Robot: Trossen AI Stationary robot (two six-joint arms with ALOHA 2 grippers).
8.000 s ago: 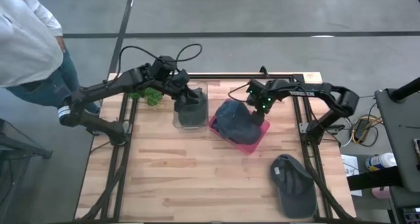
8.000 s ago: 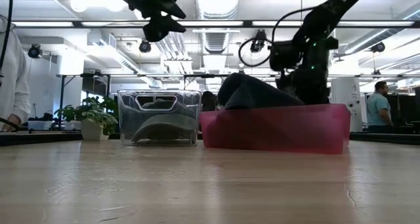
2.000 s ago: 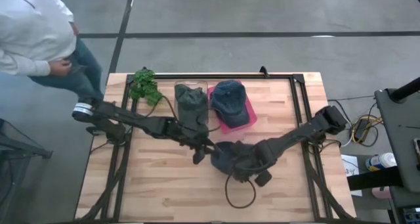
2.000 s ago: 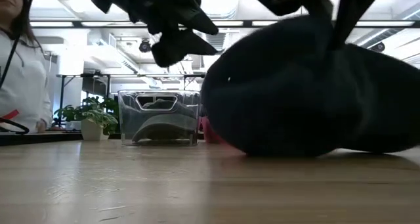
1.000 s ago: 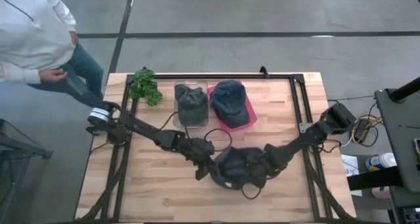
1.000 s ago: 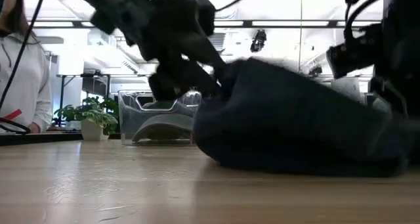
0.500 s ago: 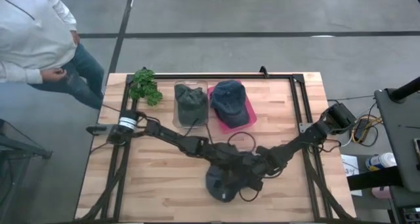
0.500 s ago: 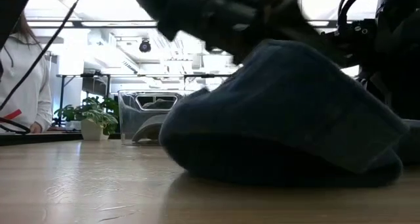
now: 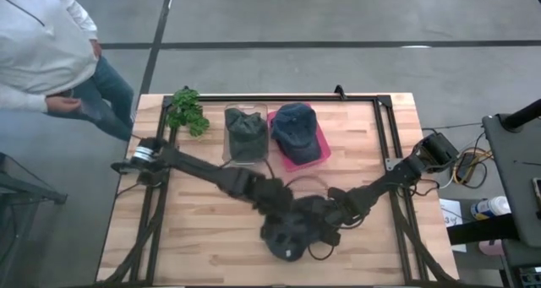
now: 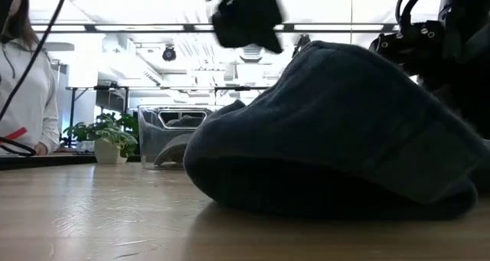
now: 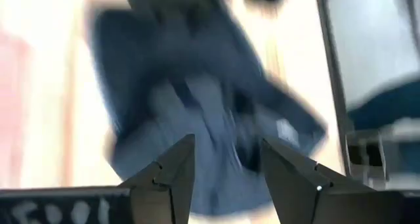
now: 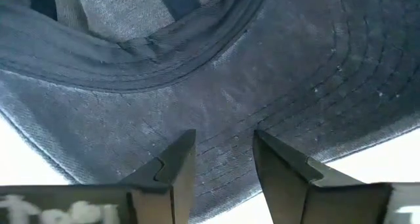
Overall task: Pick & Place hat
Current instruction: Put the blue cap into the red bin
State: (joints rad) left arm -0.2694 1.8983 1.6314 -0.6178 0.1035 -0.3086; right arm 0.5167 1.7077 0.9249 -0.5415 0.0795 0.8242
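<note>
Three hats, high view: a dark blue cap [image 9: 292, 236] lies on the tabletop [image 9: 203, 229] near its front middle; a green hat [image 9: 246, 134] sits in a clear bin [image 9: 228, 157] and another blue hat [image 9: 293, 129] in a pink bin [image 9: 319, 149], both at the far side beside a small plant [image 9: 188, 111].
Arms, high view: left gripper [image 9: 275, 199] hovers at the cap's far-left edge; right gripper [image 9: 325, 223] is at its right edge. A person [image 9: 46, 47] stands off the far-left corner.
Low view: the cap [image 10: 337, 131] rests upside down, flat on the wood, soft and rumpled with stitched ridges; the left gripper [image 10: 243, 16] hangs above it, apart from the cloth.
Left wrist view: fingers [image 11: 172, 175] spread, nothing between them; the cap [image 11: 197, 112] is blurred beyond.
Right wrist view: fingers [image 12: 172, 175] parted over the brim's [image 12: 275, 86] rows of stitching; whether any cloth is pinched I cannot tell.
Step, judged: the loose cap is being taken up or straightened for a bin.
Next move, judged: a firm pinch on brim or crown edge, then a lift clear of the tabletop; limp cloth may sag or slip.
</note>
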